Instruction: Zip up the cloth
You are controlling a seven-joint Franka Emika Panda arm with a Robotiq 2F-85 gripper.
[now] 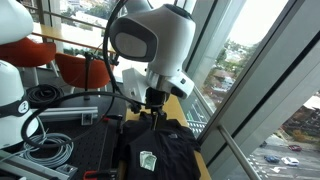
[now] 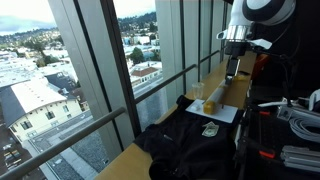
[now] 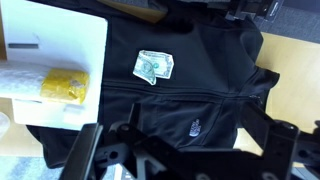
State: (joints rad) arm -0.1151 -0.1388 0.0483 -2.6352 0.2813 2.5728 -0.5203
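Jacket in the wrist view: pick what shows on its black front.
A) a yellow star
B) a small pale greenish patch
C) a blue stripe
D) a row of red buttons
B: a small pale greenish patch lies on the front of the black jacket; no red buttons, blue stripe or yellow star shows on the fabric.

A white sheet (image 3: pixel 70 35) lies on the wooden tabletop (image 3: pixel 295 70) and carries the yellow-wrapped end of a white roll. A folded banknote (image 3: pixel 154 67) lies near the sheet. In an exterior view, grey coiled cables (image 1: pixel 45 150) sit in front of red chairs (image 1: pixel 75 68).
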